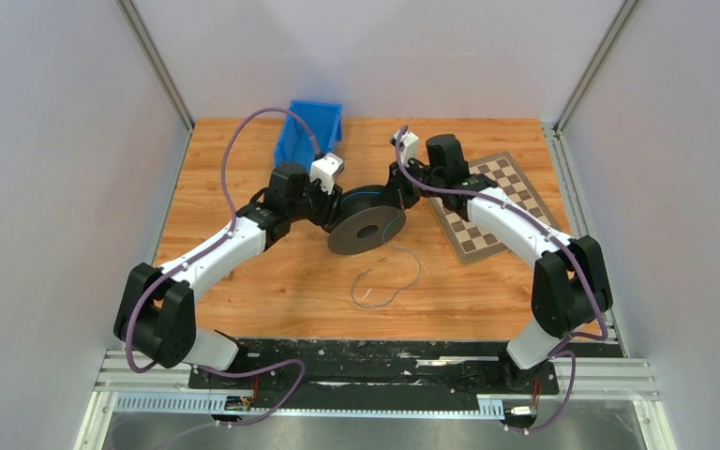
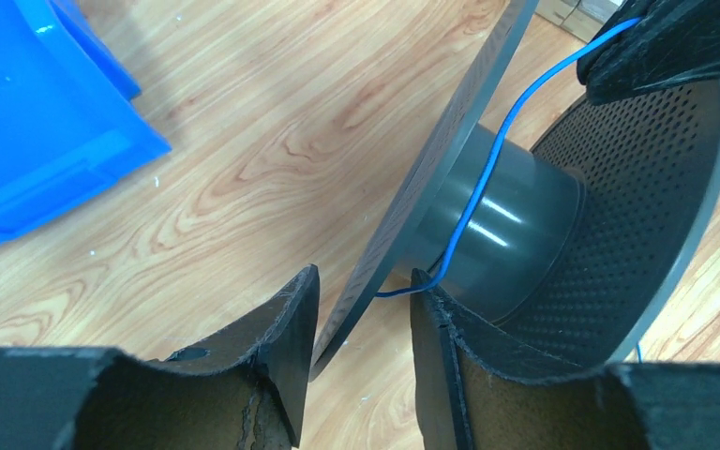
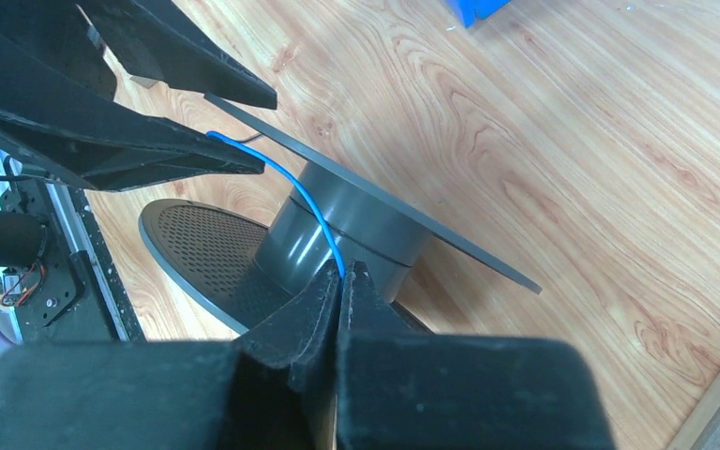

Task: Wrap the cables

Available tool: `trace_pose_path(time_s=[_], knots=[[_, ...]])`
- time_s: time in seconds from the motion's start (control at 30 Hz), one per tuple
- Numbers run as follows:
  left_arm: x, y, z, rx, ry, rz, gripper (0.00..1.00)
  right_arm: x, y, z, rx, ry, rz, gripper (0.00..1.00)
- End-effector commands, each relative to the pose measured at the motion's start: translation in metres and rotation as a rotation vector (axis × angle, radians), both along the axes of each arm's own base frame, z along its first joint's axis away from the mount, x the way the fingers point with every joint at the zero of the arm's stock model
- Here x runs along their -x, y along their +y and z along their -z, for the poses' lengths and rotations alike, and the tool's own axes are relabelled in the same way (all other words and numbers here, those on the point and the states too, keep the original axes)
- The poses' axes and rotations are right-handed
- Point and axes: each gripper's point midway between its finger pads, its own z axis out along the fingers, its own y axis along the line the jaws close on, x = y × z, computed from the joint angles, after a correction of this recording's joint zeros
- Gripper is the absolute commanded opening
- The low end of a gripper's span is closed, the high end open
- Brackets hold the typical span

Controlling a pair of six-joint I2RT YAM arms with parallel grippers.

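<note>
Blue and thread-thin, the cable (image 3: 291, 187) arcs over the grey hub (image 3: 356, 225) of the spool (image 1: 367, 225), which sits tilted between both arms. The right gripper (image 3: 342, 281) is pinched tight on the cable beside the hub, probably to guide it on. The left gripper (image 2: 366, 281) stands partly parted astride one flange (image 2: 431, 169), seemingly steadying it without clamping. Unwound cable lies looped on the table (image 1: 272, 300).

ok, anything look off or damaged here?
Spool is tilted, one flange inside the open left claw. Cable, pinched by the right claw, makes one pass over the hub. Left pads look whole.
</note>
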Motion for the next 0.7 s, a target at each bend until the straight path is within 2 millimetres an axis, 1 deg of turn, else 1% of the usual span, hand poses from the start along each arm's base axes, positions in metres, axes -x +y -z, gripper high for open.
trace_pose_path(time_s=[0.0, 0.17, 0.23, 0.53, 0.6, 0.63, 0.67], knots=[[-0.003, 0.003, -0.024, -0.002, -0.063, 0.001, 0.49, 0.004, 0.001, -0.015, -0.023, -0.051, -0.032, 0.0], [-0.009, -0.001, -0.02, -0.006, -0.05, 0.01, 0.48, 0.006, 0.002, -0.011, -0.024, -0.039, -0.04, 0.0], [-0.009, -0.004, -0.018, -0.001, -0.042, 0.019, 0.47, 0.005, 0.001, -0.01, -0.013, -0.061, -0.053, 0.0], [-0.012, -0.009, -0.007, 0.0, -0.019, 0.031, 0.43, 0.005, 0.002, -0.001, -0.006, -0.041, -0.063, 0.0], [-0.012, -0.01, -0.005, 0.0, -0.013, 0.035, 0.39, 0.004, 0.002, 0.001, -0.003, -0.034, -0.057, 0.0], [-0.011, -0.01, -0.004, -0.004, -0.011, 0.038, 0.32, 0.003, 0.001, 0.001, -0.002, -0.033, -0.048, 0.0], [-0.011, -0.01, -0.003, -0.008, -0.007, 0.041, 0.28, 0.002, 0.0, 0.0, 0.0, -0.035, -0.039, 0.0]])
